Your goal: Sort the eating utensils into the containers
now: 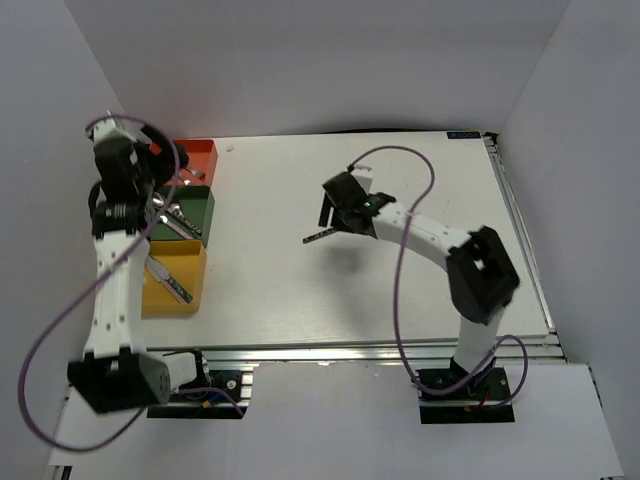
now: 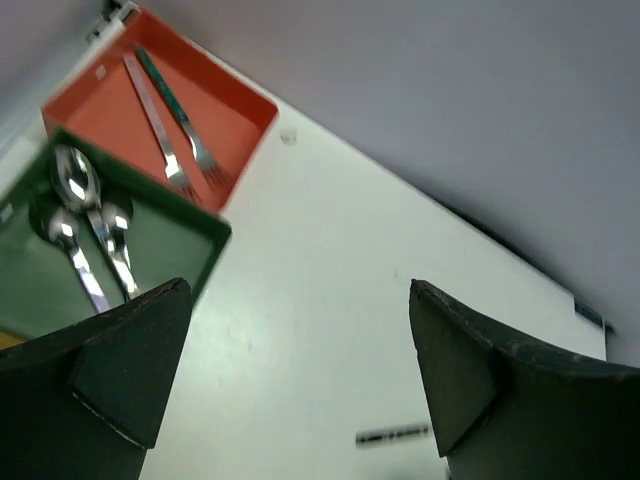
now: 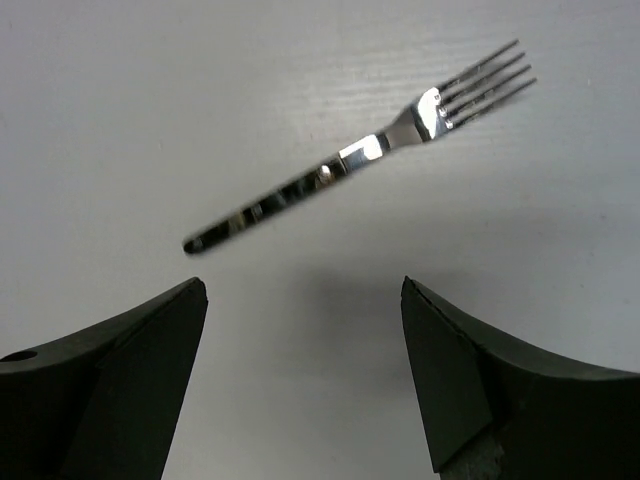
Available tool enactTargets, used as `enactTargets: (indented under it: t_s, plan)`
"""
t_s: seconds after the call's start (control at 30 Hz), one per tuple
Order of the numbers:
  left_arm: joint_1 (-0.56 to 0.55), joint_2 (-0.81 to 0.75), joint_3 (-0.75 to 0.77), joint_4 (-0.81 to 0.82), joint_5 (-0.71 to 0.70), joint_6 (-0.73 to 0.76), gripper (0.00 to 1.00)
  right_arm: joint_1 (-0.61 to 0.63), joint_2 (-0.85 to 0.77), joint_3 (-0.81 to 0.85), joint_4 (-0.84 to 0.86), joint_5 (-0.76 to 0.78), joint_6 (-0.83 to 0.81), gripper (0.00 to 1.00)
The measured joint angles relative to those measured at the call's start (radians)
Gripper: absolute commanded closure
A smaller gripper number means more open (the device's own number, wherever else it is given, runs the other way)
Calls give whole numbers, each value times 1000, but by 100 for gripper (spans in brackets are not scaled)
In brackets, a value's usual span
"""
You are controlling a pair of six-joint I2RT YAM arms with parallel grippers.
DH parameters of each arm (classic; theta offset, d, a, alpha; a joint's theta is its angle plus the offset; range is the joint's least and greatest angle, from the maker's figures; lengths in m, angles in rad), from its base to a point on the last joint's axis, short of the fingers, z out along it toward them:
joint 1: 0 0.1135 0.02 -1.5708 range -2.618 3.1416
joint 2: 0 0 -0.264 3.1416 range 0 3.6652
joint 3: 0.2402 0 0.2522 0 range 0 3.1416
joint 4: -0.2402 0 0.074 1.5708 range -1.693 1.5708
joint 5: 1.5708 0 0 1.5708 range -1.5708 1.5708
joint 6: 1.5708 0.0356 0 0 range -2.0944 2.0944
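Fork [image 3: 360, 155] lies flat on the white table [image 3: 120, 90] just beyond the right gripper [image 3: 300, 300], at 12 o'clock from the gap between its fingers [image 3: 130, 380]. Those jaws stand wide apart with nothing between them, and neither finger touches the fork. Its tines point toward 2 o'clock and its dark, shiny handle toward 8 o'clock, so it lies slantwise across the mouth of the jaws, not inside it. From the top camera the fork shows at 7 o'clock of the right gripper, near the table's middle and well apart from the bins.

The left gripper [image 2: 298, 300] is likewise spread wide and holds nothing. It hangs over the bins at the table's 9 o'clock edge. In its wrist view the green bin [image 2: 200, 250] sits at 9 o'clock of the jaws, with spoons [image 2: 78, 180] lying in it. The orange bin [image 2: 255, 115] stands just beside it at 11 o'clock and holds two forks [image 2: 157, 130] side by side.

From above, the bins form one row: orange toward 12 o'clock, green in the middle, and the yellow bin [image 1: 165, 298] toward 6 o'clock, with a utensil [image 1: 172, 283] lying in it.
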Motion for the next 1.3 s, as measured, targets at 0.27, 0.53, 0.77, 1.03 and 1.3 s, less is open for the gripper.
enactTargets:
  t_s: [0.27, 0.53, 0.77, 1.03, 1.3]
  plan:
    - [-34, -377, -415, -97, 21, 66, 2, -8, 510, 627, -355, 172, 250, 33]
    - [-61, -403, -522, -167, 33, 105, 2, -9, 514, 505, -409, 212, 424, 87]
    - [-73, -407, -599, -118, 152, 79, 2, -33, 343, 225, -277, 180, 460, 100]
    - [-501, -338, -728, 187, 319, -79, 2, -28, -18, -193, -8, 23, 195, 100]
    - [-795, -85, -743, 525, 345, -186, 10, 10, -346, -265, 144, -68, 109, 100]
